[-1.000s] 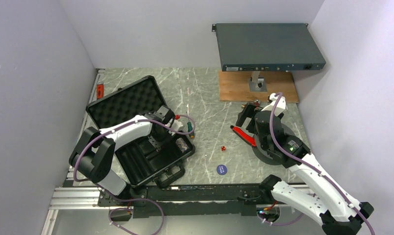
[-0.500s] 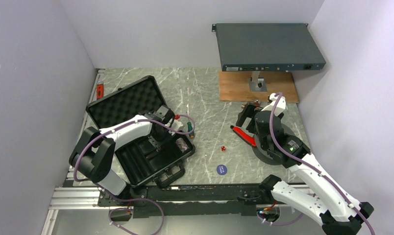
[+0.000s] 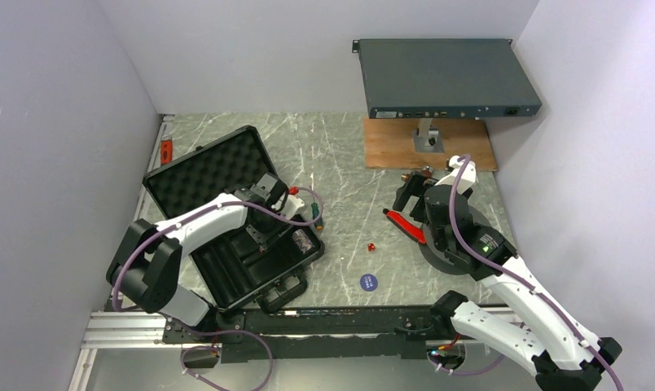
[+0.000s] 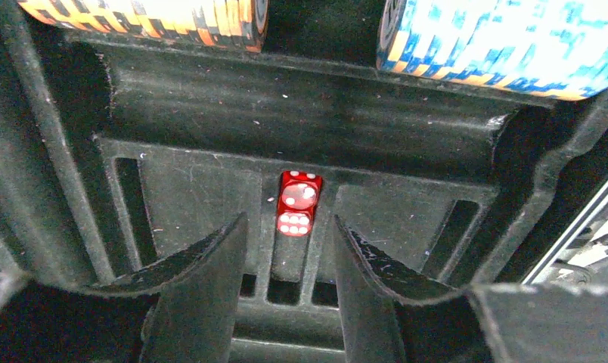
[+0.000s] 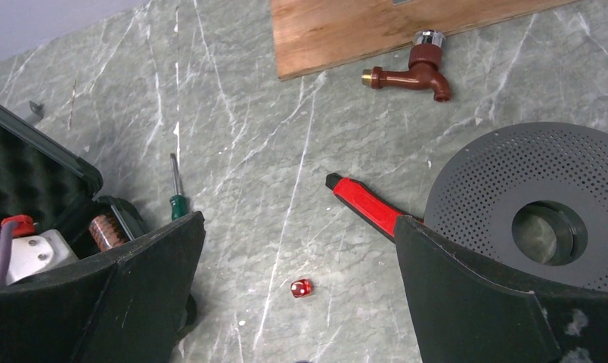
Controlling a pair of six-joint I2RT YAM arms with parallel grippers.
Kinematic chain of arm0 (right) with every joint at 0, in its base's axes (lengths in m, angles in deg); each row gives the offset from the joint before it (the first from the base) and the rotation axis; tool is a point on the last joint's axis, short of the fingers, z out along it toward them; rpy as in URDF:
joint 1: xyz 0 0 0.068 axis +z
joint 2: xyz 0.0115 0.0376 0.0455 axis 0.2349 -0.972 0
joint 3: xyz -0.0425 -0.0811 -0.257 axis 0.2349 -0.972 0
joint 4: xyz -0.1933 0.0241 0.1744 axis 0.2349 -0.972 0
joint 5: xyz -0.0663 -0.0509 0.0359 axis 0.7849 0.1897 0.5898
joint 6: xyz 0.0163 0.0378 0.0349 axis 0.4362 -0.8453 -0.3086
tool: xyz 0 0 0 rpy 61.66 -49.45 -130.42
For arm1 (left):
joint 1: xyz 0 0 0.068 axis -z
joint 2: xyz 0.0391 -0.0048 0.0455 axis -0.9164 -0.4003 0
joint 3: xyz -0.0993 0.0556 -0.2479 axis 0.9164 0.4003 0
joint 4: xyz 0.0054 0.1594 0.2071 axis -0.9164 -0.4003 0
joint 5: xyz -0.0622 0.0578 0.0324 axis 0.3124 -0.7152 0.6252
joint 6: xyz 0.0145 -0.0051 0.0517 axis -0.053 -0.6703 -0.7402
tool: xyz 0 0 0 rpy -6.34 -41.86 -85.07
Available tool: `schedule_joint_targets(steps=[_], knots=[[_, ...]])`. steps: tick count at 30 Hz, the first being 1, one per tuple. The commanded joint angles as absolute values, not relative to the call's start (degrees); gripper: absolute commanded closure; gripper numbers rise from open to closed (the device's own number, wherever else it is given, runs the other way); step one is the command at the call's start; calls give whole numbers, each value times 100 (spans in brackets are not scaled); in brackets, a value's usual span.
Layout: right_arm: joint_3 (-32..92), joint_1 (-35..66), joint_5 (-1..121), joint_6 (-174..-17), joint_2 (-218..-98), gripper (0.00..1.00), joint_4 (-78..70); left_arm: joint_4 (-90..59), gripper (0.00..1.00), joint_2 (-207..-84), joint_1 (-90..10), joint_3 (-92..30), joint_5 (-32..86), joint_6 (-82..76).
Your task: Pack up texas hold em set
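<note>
The black briefcase (image 3: pixel 206 167) lies open at the left, with its foam lid up. My left gripper (image 3: pixel 267 235) is down inside its base tray (image 4: pixel 180 189). In the left wrist view it (image 4: pixel 286 227) is open, and two red dice lie in a tray slot just beyond the fingertips. An orange chip stack (image 4: pixel 150 15) and a blue chip stack (image 4: pixel 497 41) sit behind it. Another red die (image 3: pixel 371 246) lies on the table, with the blue round button (image 3: pixel 368 282) nearer me. My right gripper (image 5: pixel 299 221) is wide open and empty above the table, behind and to the right of that die (image 5: pixel 301 287).
A green-handled screwdriver (image 5: pixel 178 193) lies beside the case. A red-handled tool (image 5: pixel 369 204) leans on the large grey perforated disc (image 5: pixel 543 204). A brown tap (image 5: pixel 418 72) lies by the wooden board (image 3: pixel 426 145), which carries a grey rack unit (image 3: pixel 446 77).
The left arm's elbow has shifted slightly to the left while its gripper stays in the case. The right arm has not moved.
</note>
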State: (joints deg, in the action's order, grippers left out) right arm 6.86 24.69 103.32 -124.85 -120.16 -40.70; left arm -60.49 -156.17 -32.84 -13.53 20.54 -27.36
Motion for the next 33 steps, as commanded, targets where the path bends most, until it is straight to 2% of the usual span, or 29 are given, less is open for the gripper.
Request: schedule_joint_targets(steps=[1, 11, 12, 13, 14, 19, 25, 33], knots=[[649, 2455, 10445, -12461, -11980, 0, -3977, -6099, 49, -15214, -3274, -1339, 2052, -2708], [650, 2451, 10294, -12491, -12037, 0, -4009, -6026, 40, -14119, -3278, -1324, 2041, -2392], [642, 2454, 10269, -12502, -12042, 0, -4030, -6010, 14, -14014, -3275, -1328, 2022, -2353], [641, 2455, 10246, -12509, -12046, 0, -4051, -5989, 2, -13895, -3287, -1316, 1981, -2304], [633, 2450, 10224, -12519, -12051, 0, -4081, -5959, 0, -13786, -3283, -1307, 1938, -2248], [520, 2455, 9847, -12442, -12058, 0, -4178, -5826, 0, -13228, -3377, -1222, 1117, -1817], [296, 2455, 8996, -12417, -12263, 3, -4472, -5678, 0, -12556, -3581, -989, 956, -1526], [97, 2456, 8191, -12313, -12697, 6, -4556, -5654, 0, -11358, -3598, -359, -406, -792]])
